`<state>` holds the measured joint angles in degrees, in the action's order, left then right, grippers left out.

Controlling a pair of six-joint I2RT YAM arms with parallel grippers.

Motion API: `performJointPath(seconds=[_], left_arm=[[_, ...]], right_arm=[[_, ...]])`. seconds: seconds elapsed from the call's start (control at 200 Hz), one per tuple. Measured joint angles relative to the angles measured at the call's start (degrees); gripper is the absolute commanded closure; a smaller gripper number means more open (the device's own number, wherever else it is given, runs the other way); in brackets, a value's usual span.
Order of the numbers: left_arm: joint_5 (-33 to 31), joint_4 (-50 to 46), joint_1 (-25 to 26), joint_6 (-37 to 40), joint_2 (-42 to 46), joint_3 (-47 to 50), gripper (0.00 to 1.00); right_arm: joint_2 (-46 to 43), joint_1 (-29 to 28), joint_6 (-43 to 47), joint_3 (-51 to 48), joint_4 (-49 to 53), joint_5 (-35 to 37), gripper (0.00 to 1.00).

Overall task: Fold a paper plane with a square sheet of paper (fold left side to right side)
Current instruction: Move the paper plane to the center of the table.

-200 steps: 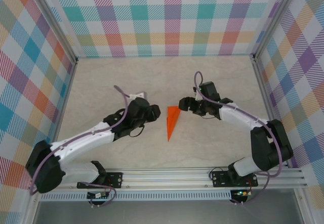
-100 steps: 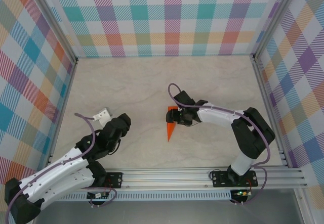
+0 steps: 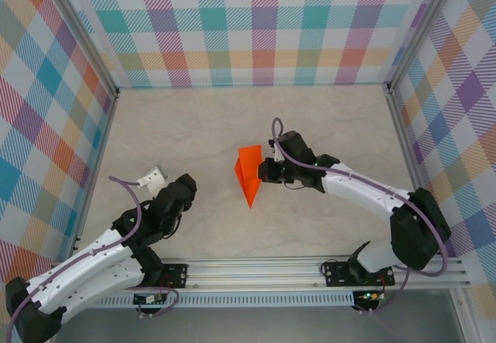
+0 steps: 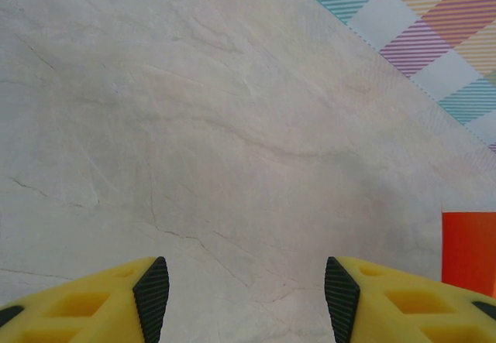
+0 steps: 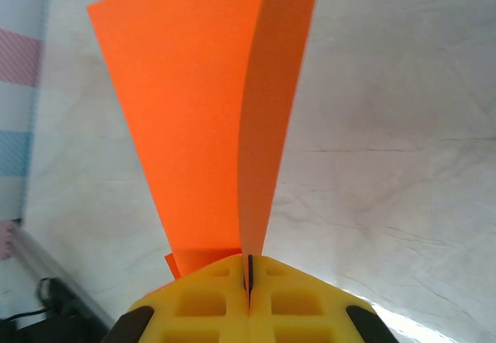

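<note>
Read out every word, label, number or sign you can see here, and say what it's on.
None can be read.
The paper plane is plain orange.
The right gripper pinching it and the left gripper bear no markings.
The circuit board on the front rail is too small to read.

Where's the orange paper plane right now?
In the top view the paper plane is near the middle of the table, pinched at its right edge by the right gripper.

Pale marbled tabletop, pastel plaid walls on three sides, aluminium rail along the near edge.
</note>
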<state>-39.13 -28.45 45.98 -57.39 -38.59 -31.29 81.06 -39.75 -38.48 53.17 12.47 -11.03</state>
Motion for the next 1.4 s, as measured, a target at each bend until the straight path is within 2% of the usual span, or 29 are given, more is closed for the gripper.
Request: performJointPath(seconds=[0.07, 0.225, 0.28, 0.305, 0.43, 0.555, 0.68, 0.835, 0.98, 1.225, 1.4], left_arm=[[0.0, 0.0, 0.0, 0.2, -0.4, 0.0, 0.42], [0.1, 0.0, 0.0, 0.5, -2.0, 0.0, 0.42], [0.1, 0.0, 0.0, 0.9, -2.5, 0.0, 0.41], [0.2, 0.0, 0.0, 1.1, -2.7, 0.0, 0.41], [0.9, 0.3, 0.0, 1.8, -4.0, -0.5, 0.4], [1.9, 1.9, 0.0, 2.8, -5.8, -0.7, 0.39], [3.8, 3.9, 0.0, 4.3, -8.5, -0.8, 0.35], [6.3, 6.5, 0.0, 6.7, -11.0, -0.8, 0.23], [7.8, 7.7, 0.0, 8.0, -11.7, -1.1, 0.2], [8.7, 7.9, 0.0, 9.1, -11.7, -1.6, 0.19], [8.6, 7.8, 0.0, 9.3, -11.7, -1.6, 0.19]], right_arm=[[0.3, 2.6, 0.0, -3.8, -3.0, -3.3, 0.97], [7.2, 7.7, 1.6, -9.7, -4.2, -6.7, 0.89], [8.2, 9.6, 2.6, -11.1, -3.4, -6.8, 0.76], [8.1, 10.3, 3.2, -11.3, -2.6, -6.3, 0.69], [4.8, 12.0, 5.8, -10.1, 4.5, -1.0, 0.54], [-0.6, 11.3, 7.7, -5.3, 12.6, 4.5, 0.5], [-5.3, 7.4, 6.8, -2.1, 17.6, 8.6, 0.44], [-4.4, 0.3, 2.3, -2.0, 19.2, 9.4, 0.43], [1.2, -4.3, -1.4, -1.7, 20.2, 11.4, 0.43], [7.2, -6.3, -4.5, -0.2, 20.6, 13.7, 0.47], [10.0, -6.6, -4.7, 0.9, 19.7, 13.7, 0.54]])
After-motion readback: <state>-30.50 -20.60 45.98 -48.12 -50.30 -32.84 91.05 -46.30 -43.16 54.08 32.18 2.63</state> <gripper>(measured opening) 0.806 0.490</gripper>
